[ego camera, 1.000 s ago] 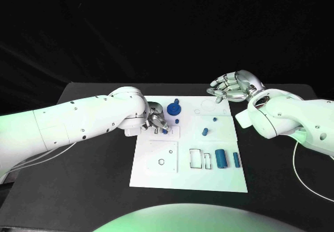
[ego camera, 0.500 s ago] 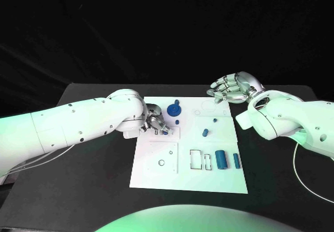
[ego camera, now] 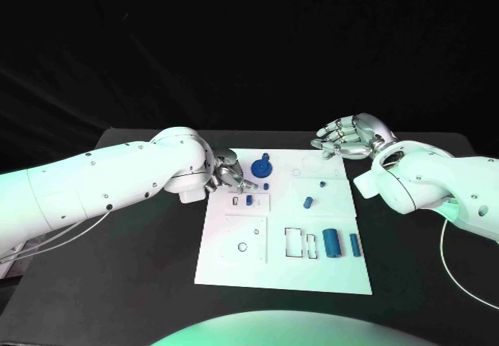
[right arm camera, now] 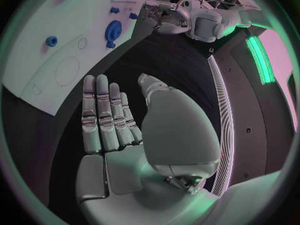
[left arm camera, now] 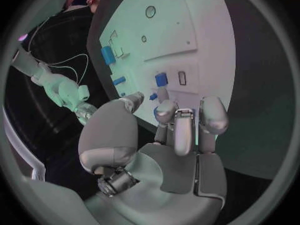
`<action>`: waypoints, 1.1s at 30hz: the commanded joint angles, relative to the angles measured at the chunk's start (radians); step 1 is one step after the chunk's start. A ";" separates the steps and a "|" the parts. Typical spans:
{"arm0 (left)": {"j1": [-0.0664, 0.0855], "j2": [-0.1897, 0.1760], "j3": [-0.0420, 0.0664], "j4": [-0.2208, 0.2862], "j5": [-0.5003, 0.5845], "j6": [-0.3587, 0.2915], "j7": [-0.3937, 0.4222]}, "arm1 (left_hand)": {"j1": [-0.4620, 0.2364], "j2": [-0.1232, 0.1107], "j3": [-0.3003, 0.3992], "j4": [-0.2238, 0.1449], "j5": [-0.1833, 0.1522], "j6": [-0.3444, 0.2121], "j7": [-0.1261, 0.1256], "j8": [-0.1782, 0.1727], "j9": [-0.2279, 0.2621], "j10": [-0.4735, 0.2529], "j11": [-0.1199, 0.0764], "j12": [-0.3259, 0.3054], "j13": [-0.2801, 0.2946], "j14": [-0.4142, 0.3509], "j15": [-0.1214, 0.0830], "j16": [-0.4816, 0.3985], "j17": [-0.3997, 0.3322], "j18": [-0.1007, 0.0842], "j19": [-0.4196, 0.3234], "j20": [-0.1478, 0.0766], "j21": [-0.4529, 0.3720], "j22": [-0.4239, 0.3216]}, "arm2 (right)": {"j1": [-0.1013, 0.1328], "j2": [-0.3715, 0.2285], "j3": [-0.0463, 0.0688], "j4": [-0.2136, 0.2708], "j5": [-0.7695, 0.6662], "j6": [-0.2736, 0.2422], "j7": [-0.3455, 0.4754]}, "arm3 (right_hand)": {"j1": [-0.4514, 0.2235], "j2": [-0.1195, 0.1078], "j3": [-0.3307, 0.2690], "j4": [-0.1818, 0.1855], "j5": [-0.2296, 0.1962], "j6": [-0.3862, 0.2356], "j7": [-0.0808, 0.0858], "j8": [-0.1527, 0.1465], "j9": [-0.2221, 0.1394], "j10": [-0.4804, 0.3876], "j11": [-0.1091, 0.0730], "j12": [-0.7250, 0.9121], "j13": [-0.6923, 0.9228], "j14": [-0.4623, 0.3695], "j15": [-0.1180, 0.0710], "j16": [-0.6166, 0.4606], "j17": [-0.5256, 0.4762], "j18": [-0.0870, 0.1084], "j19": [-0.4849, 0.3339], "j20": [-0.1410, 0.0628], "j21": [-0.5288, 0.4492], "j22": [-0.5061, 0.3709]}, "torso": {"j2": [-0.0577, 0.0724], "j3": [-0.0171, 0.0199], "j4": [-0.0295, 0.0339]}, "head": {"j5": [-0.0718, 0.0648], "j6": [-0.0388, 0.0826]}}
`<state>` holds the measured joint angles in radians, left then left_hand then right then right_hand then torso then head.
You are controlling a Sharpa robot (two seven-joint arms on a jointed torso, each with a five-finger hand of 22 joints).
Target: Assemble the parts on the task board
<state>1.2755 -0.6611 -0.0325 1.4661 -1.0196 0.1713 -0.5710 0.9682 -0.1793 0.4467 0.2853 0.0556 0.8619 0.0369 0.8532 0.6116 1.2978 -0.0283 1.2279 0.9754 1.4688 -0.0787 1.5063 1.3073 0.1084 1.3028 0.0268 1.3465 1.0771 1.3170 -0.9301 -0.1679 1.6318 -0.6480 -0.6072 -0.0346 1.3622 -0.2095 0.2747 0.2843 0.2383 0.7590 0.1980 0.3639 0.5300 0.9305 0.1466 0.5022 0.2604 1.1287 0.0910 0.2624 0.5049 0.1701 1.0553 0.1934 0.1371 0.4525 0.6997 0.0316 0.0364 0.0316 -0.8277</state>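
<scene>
I have my left hand (ego camera: 228, 175) low over the far-left part of the task board (ego camera: 265, 267), fingers curled loosely down toward the plate. In the left wrist view the fingertips (left arm camera: 165, 110) sit right over a small blue part (left arm camera: 161, 78) beside a little rectangular slot (left arm camera: 182, 78); whether anything is pinched between them I cannot tell, since the fingers cover their own tips.

The relation that matters to me: that small part lies just ahead of the fingertips, farther onto the board, so the left hand is by far the nearer one. The round blue part (ego camera: 261, 167) stands just beyond the hand, toward the board's far edge. The larger blue cylinder (ego camera: 331, 242) lies well apart, across the board, its long axis running toward me, parallel to the board's long side.

My right hand (ego camera: 347, 137) hangs off the board's far right corner, above the desk (ego camera: 125, 288), fingers spread and holding nothing. I judge the left should act next.
</scene>
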 commanded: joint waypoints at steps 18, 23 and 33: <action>0.073 0.021 0.026 -0.197 0.016 0.094 -0.008 | 0.079 0.022 -0.054 0.005 -0.001 -0.065 0.037 -0.063 -0.024 -0.073 0.030 -0.049 -0.074 0.048 0.019 -0.012 0.069 0.001 -0.033 0.022 -0.036 -0.057 | -0.002 0.004 0.000 -0.013 0.001 0.004 0.024 | 0.010 -0.002 -0.005 -0.003 0.000 -0.008 0.019 0.004 -0.002 -0.003 0.002 -0.007 -0.005 -0.008 0.001 -0.006 -0.003 0.011 -0.001 0.006 -0.007 -0.004 | 0.007 -0.0005 0.0003 | 0.013 0.021; 0.072 0.048 0.013 -0.243 0.015 0.105 -0.003 | 0.079 0.022 -0.054 0.005 -0.001 -0.065 0.037 -0.063 -0.024 -0.073 0.030 -0.049 -0.074 0.048 0.019 -0.012 0.069 0.001 -0.033 0.022 -0.036 -0.057 | -0.002 0.004 0.000 -0.013 0.001 0.004 0.024 | 0.011 -0.001 -0.004 -0.003 0.000 -0.008 0.019 0.005 -0.002 -0.002 0.002 -0.007 -0.007 -0.007 0.001 -0.007 -0.003 0.012 0.000 0.006 -0.007 -0.006 | 0.008 -0.0006 -0.0005 | 0.015 0.018; 0.067 0.101 -0.003 -0.316 0.016 0.117 0.016 | 0.079 0.025 -0.057 0.006 -0.001 -0.066 0.039 -0.067 -0.026 -0.076 0.032 -0.050 -0.076 0.047 0.021 -0.014 0.066 0.001 -0.034 0.024 -0.036 -0.058 | -0.002 0.008 0.000 -0.012 0.001 0.004 0.026 | 0.012 -0.001 -0.004 -0.003 0.000 -0.009 0.019 0.005 -0.003 -0.002 0.002 -0.007 -0.009 -0.007 0.002 -0.008 -0.004 0.012 0.000 0.006 -0.008 -0.007 | 0.005 -0.0005 0.0006 | 0.018 0.013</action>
<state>1.3435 -0.5655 -0.0355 1.1542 -1.0072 0.2631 -0.5751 1.0436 -0.1567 0.3972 0.2912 0.0556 0.8023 0.0782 0.7894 0.5862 1.2292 0.0037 1.1812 0.9003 1.4667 -0.0655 1.4969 1.3073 0.1084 1.2719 0.0501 1.3137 1.0201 1.3151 -0.9240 -0.1680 1.6186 -0.6444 -0.6081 -0.0219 1.3622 -0.2095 0.2748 0.2843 0.2383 0.7591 0.1980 0.3638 0.5291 0.9307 0.1467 0.5023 0.2523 1.1288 0.0910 0.2584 0.5025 0.1701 1.0552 0.1933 0.1330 0.4464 0.7056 0.0312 0.0360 0.0497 -0.8134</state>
